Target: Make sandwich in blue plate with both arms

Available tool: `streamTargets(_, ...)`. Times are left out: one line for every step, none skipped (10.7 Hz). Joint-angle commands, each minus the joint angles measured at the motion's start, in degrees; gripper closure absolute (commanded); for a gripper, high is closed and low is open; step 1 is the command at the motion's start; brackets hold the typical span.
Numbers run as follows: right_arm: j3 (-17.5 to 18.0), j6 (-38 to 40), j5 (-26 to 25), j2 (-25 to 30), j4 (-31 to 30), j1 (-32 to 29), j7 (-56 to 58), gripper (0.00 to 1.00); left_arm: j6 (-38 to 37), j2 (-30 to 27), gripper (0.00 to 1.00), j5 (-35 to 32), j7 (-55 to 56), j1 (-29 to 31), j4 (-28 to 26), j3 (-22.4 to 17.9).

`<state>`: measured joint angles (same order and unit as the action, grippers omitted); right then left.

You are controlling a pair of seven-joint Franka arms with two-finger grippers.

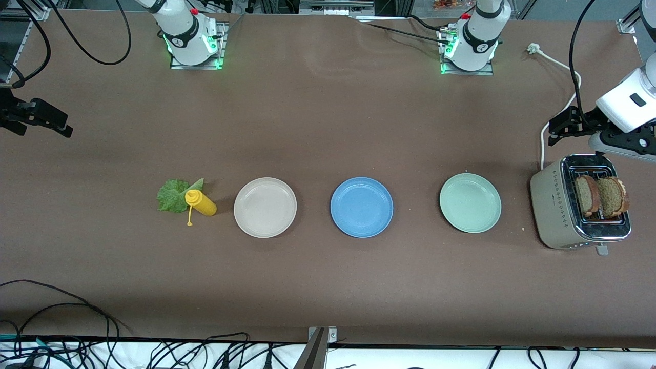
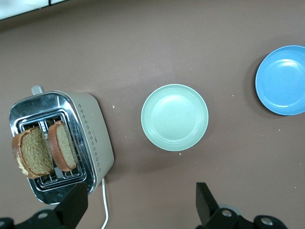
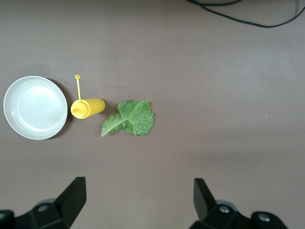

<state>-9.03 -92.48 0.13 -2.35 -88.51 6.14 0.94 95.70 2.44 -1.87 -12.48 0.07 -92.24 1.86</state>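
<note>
The blue plate (image 1: 362, 207) lies empty mid-table, between a beige plate and a pale green plate; it also shows in the left wrist view (image 2: 282, 80). Two brown bread slices (image 1: 587, 195) (image 1: 612, 196) stand upright in a toaster's slots, and they show in the left wrist view too (image 2: 33, 151) (image 2: 63, 145). A green lettuce leaf (image 1: 173, 195) (image 3: 131, 118) lies flat on the table beside a yellow bottle. My left gripper (image 1: 561, 127) (image 2: 142, 200) is open and empty, over the table beside the toaster. My right gripper (image 1: 61, 125) (image 3: 138, 200) is open and empty, over bare table at the right arm's end.
The beige toaster (image 1: 551, 205) (image 2: 95, 138) stands at the left arm's end, its white cord (image 1: 542, 148) running toward the bases. The pale green plate (image 1: 470, 202) (image 2: 174, 117), the beige plate (image 1: 265, 207) (image 3: 35, 108) and the yellow squeeze bottle (image 1: 201, 202) (image 3: 88, 108) lie in one row.
</note>
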Motion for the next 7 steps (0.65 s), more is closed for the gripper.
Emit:
streamTargets(-0.11, 1.17, -0.31, 0.15, 0.8, 0.1, -0.24, 0.0, 0.1, -1.03, 0.0, -0.23, 0.26, 0.28, -1.27, -0.01)
streamTargets(-0.11, 1.17, -0.31, 0.15, 0.8, 0.1, -0.24, 0.0, 0.1, -0.95, 0.0, -0.23, 0.26, 0.28, -1.18, -0.01)
streamTargets(-0.11, 1.17, -0.31, 0.15, 0.8, 0.1, -0.24, 0.0, 0.02, -0.94, 0.0, -0.15, 0.0, 0.36, -1.27, -0.1)
streamTargets(-0.11, 1.17, -0.31, 0.15, 0.8, 0.1, -0.24, 0.0, -0.16, -0.94, 0.0, -0.15, -0.26, 0.37, -1.27, -0.1)
streamTargets(-0.11, 1.17, -0.31, 0.15, 0.8, 0.1, -0.24, 0.0, -0.16, -0.94, 0.0, -0.06, -0.18, 0.37, -1.27, -0.1)
streamTargets(-0.11, 1.17, -0.31, 0.15, 0.8, 0.1, -0.24, 0.0, -0.16, -0.94, 0.0, -0.06, -0.18, 0.28, -1.1, -0.1)
streamTargets(-0.03, 1.17, -0.31, 0.24, 0.8, 0.1, -0.32, 0.0, -0.16, -0.94, 0.0, 0.03, -0.18, 0.36, -0.92, -0.1)
